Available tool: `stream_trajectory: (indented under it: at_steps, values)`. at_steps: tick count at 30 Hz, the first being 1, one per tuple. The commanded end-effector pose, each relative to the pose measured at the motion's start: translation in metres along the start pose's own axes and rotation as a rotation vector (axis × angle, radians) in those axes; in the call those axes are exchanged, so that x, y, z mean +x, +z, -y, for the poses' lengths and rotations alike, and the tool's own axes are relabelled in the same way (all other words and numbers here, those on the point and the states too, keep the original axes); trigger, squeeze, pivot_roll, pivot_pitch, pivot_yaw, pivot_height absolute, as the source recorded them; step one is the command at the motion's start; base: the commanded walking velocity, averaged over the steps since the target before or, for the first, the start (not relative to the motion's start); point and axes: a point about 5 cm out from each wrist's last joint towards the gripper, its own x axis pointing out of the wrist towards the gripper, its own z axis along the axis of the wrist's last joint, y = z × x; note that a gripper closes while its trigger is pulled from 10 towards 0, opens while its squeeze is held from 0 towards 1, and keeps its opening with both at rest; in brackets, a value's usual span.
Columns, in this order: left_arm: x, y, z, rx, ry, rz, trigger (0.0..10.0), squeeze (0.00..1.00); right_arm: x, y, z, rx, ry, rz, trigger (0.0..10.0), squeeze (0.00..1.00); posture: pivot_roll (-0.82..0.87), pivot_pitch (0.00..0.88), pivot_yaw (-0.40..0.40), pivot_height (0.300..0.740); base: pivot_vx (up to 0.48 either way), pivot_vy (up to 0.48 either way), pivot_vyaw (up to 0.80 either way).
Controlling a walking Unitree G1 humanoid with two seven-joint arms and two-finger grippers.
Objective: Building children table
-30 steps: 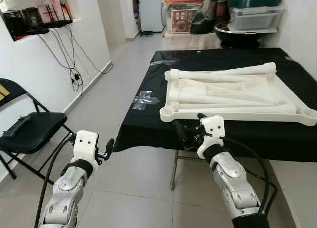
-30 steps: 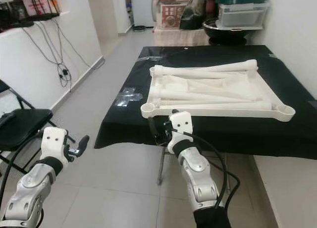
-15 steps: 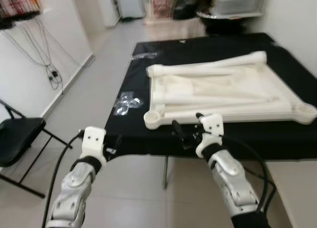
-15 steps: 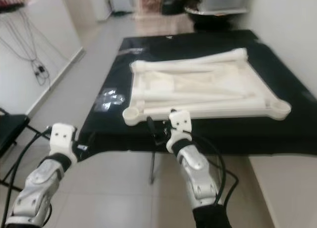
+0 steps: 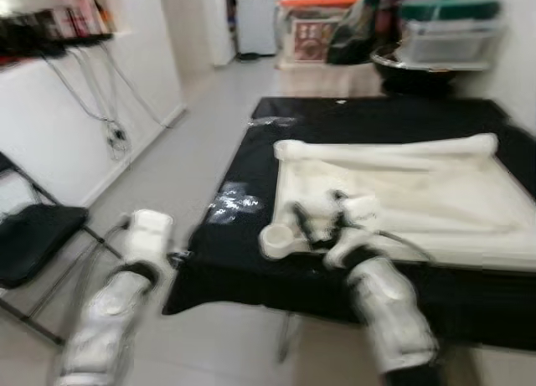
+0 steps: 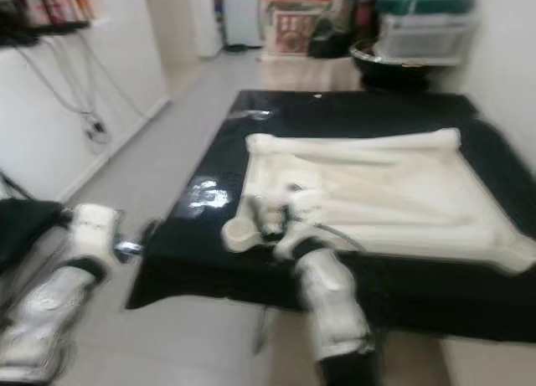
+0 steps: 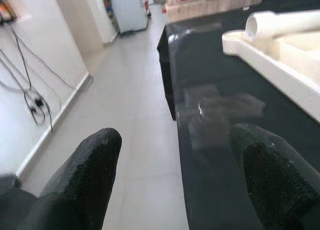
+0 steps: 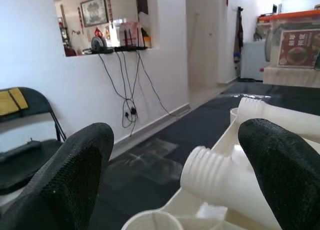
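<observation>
Hovering spread-fingered over the white tabletop's (image 5: 402,198) near-left corner, right gripper (image 5: 322,223); left gripper (image 7: 175,175), fingers apart, near black-clothed table's (image 5: 243,235) left edge; folding chair (image 5: 33,239) far left.

A table (image 5: 251,260) draped in a black cloth (image 5: 402,110) stands on a light tiled floor (image 5: 201,93). On the cloth lies an upturned white plastic tabletop (image 5: 402,202), with loose white legs (image 5: 377,150) resting in it. Strips of clear tape are stuck to the cloth just beside its left edge.
</observation>
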Motion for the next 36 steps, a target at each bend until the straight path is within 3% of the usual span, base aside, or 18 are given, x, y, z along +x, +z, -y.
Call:
stream_trajectory:
  at_steps: [1,9,11,16,18,25,29,34,36]
  values:
    - [0.007,0.020,0.001,0.040,-0.043,0.067,10.0,0.00,-0.001,0.009,0.009,0.004,-0.008,0.024,10.0,0.00,-0.05,0.000,0.048,0.740,0.262,0.000,0.00]
    - [0.027,0.058,0.010,0.164,-0.216,0.183,10.0,0.00,0.005,0.026,0.024,-0.041,-0.038,0.045,10.0,0.00,-0.05,0.000,0.049,0.740,0.226,0.000,0.00]
    - [0.027,0.058,0.010,0.164,-0.216,0.183,10.0,0.00,0.005,0.026,0.024,-0.041,-0.038,0.045,10.0,0.00,-0.05,0.000,0.049,0.740,0.000,0.000,0.00]
    - [0.036,0.075,0.037,0.323,-0.515,0.224,10.0,0.00,0.005,0.028,0.028,-0.074,-0.039,0.012,10.0,0.00,-0.06,0.000,0.052,0.740,0.000,0.000,-0.80]
    - [0.038,0.078,0.041,0.331,-0.558,0.230,10.0,0.00,0.005,0.027,0.030,-0.082,-0.049,0.005,10.0,0.00,-0.06,0.000,0.052,0.740,0.000,0.000,-0.80]
    - [0.048,0.091,0.051,0.394,-0.661,0.261,10.0,0.00,0.005,0.018,0.047,-0.153,-0.179,-0.087,10.0,0.00,-0.07,0.000,0.044,0.740,0.000,0.000,-0.80]
    - [0.057,0.097,0.059,0.540,-0.753,0.267,10.0,0.00,0.007,0.017,0.051,-0.184,-0.200,-0.118,10.0,0.00,-0.07,0.000,0.047,0.740,0.000,0.000,-0.80]
    - [0.063,0.098,0.059,0.615,-0.768,0.269,10.0,0.00,0.008,0.017,0.050,-0.203,-0.199,-0.129,10.0,0.00,-0.07,0.000,0.050,0.740,0.000,0.000,-0.80]
    - [0.071,0.092,0.061,0.738,-0.758,0.255,10.0,0.00,0.007,0.015,0.049,-0.211,-0.202,-0.141,10.0,0.00,-0.08,0.000,0.058,0.740,0.000,0.000,-0.80]
